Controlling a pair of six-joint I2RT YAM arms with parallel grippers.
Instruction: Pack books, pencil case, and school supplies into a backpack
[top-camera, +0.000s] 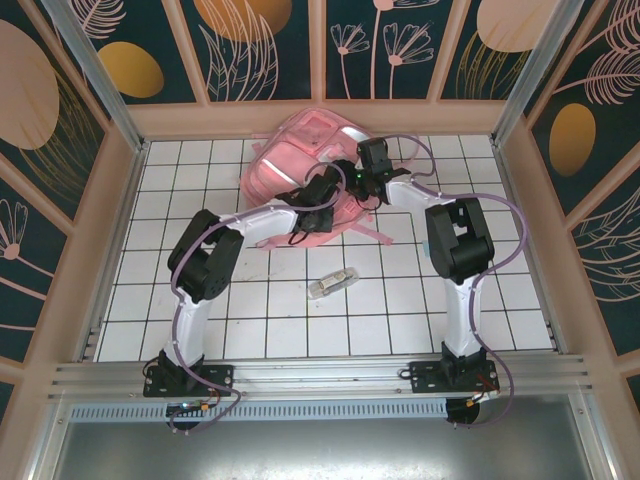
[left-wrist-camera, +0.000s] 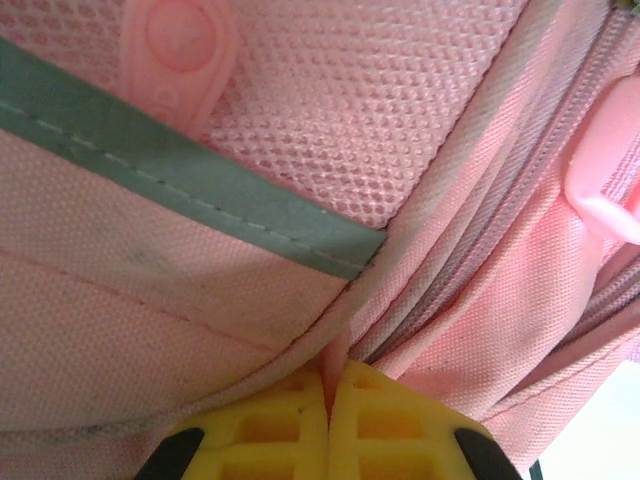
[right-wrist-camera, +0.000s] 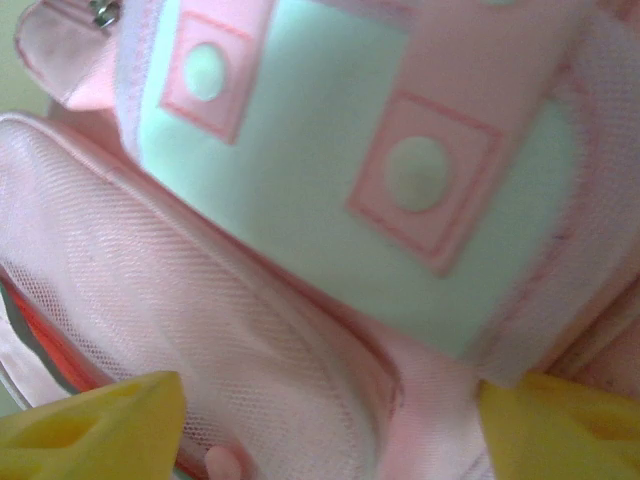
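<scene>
The pink backpack (top-camera: 290, 160) lies slumped at twelve o'clock on the tiled surface (top-camera: 200, 300). It looks soft, light and floppy, likely to sag rather than stand. The left hand (left-wrist-camera: 328, 400) has its pads together, pinching a sliver of fabric beside the zipper (left-wrist-camera: 470, 250). The right hand (right-wrist-camera: 330, 410) stands apart, astride the mesh pocket (right-wrist-camera: 130, 280); whether it touches is unclear. Seams and zipper edges seem the best holds. The narrow transparent box (top-camera: 332, 283), at six o'clock from the backpack, looks rigid and slick.
</scene>
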